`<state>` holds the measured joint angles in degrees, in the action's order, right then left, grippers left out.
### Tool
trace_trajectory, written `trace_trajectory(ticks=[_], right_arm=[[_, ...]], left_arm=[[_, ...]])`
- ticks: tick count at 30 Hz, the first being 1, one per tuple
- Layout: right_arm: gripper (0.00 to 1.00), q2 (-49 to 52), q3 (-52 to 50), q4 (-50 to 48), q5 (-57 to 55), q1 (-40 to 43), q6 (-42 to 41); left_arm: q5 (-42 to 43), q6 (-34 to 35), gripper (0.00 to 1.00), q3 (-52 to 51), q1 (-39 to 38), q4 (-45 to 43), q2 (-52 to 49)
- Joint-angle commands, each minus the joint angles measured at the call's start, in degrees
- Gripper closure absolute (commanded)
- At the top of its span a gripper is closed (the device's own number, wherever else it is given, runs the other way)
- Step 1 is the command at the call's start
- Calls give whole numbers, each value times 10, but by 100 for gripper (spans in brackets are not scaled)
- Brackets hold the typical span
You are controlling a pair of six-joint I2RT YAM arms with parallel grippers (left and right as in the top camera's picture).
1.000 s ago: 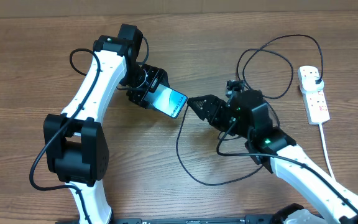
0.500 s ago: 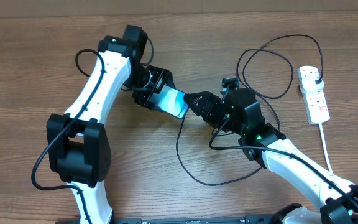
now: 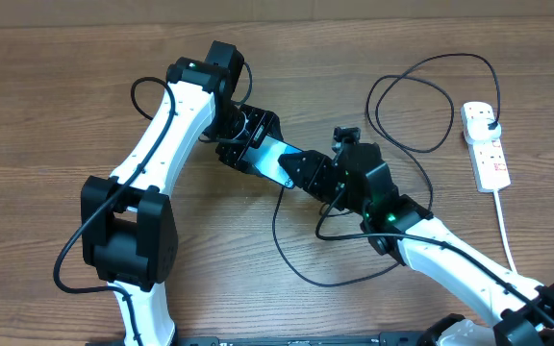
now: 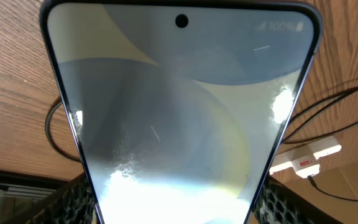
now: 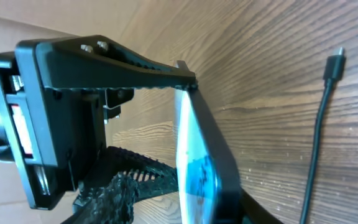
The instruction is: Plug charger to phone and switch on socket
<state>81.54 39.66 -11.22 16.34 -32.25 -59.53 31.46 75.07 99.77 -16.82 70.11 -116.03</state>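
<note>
Grips the phone (image 4: 179,124) by its long edges with the left hand (image 3: 256,149), raised off the bench (image 3: 65,96). Meets the phone's free end with the right hand (image 3: 296,170); not yet closed. Has the charger (image 5: 316,143) connector tip (image 5: 335,61) loose on the bench, plug (image 3: 489,117) in the socket (image 3: 489,159), well apart.

Even, bright overhead light, soft shadows on tabletop (image 3: 56,115). Glare patches on phone (image 4: 179,112) screen in left wrist view. Right wrist foreground blurry.
</note>
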Motion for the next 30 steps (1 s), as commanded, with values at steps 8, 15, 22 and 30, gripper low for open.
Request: trace_trajectory(ticks=[8,15,22,30], right_arm=[[69,45,13,-19,-13,-16,14],[76,45,13,-35,-19,-16,15],[86,45,13,-42,-17,-16,14],[92,45,13,-51,-7,-16,10]], left_arm=[[20,8,55,17,-9,8,0],[21,3,55,17,-10,23,0],[21,1,54,17,-12,26,0],[20,2,52,17,-12,23,0]])
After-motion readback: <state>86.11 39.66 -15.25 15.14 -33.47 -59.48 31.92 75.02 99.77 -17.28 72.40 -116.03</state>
